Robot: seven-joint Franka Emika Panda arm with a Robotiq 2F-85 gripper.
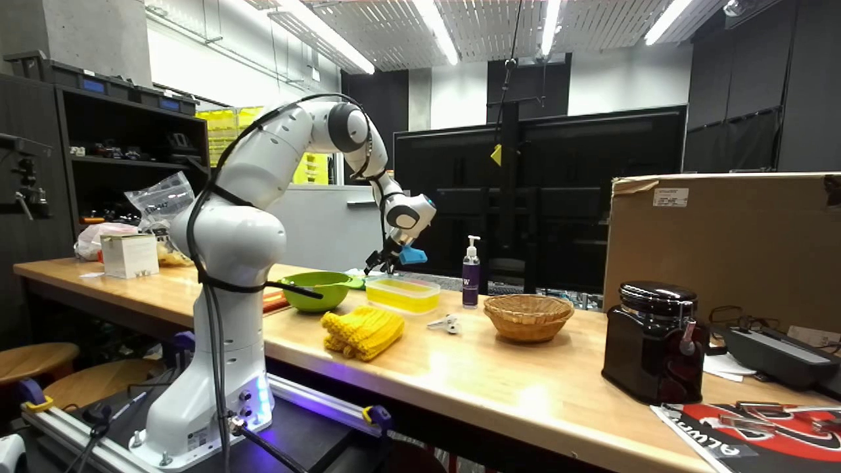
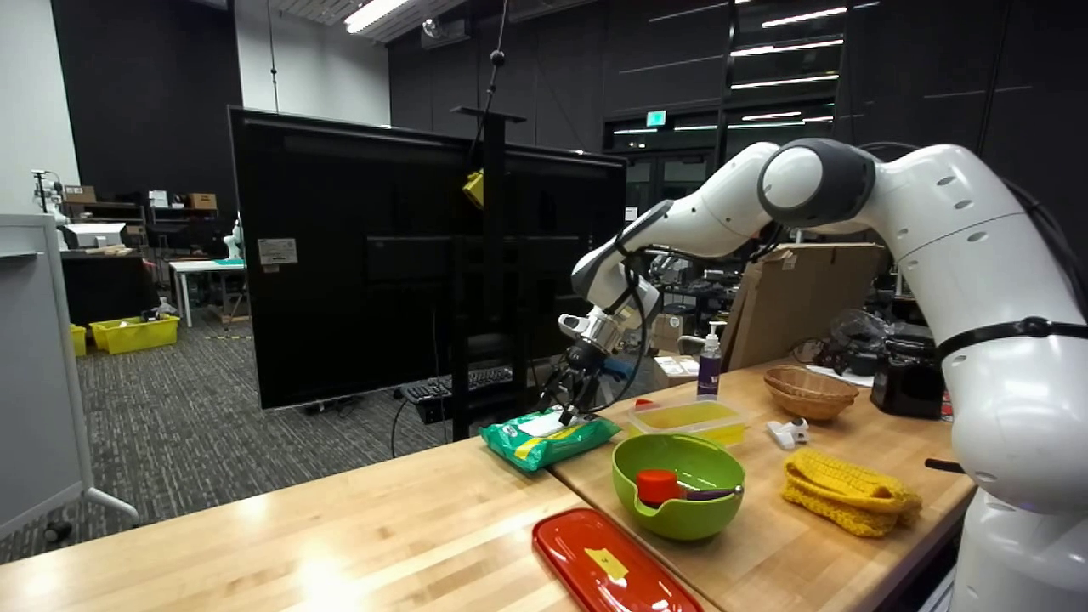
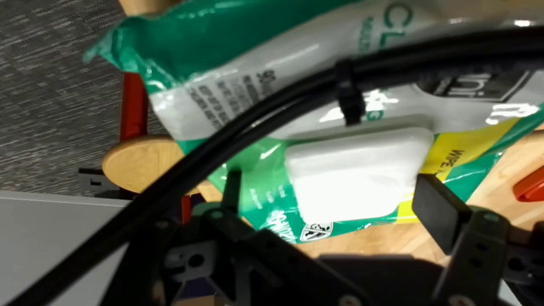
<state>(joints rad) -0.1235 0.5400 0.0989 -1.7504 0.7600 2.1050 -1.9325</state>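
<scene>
Operator: State the condition of the gripper (image 3: 329,191).

Technician: Jaws wide, nothing held. In the wrist view the fingers flank the white lid (image 3: 357,174), with one finger pad (image 3: 440,212) close to the lid's end. Contact with the pack cannot be confirmed.

Operator: Specify the location of the wipes pack (image 2: 548,444).

Technician: It lies flat, lid upward, at the far edge of the tabletop (image 2: 408,518), opposite the robot base (image 1: 204,401). One corner appears to overhang that edge.

Operator: List adjacent items.

Technician: The yellow-tinted container (image 1: 402,301) is just beside the pack, also toward the far edge. The green bowl (image 2: 680,520) is near, set farther in from that edge. In the wrist view a black cable (image 3: 348,85) hides part of the printed film.

Operator: How is the step at this position best performed?

Technician: My assessment is as follows. Centre the lid between the fingers before applying any closing force. Load the rigid lid where possible; the soft film is likely to crumple or slip. Travel vertically near the pack, since a sideways push could slide it off the edge. Check finger clearance to the container before any lateral movement.
</scene>
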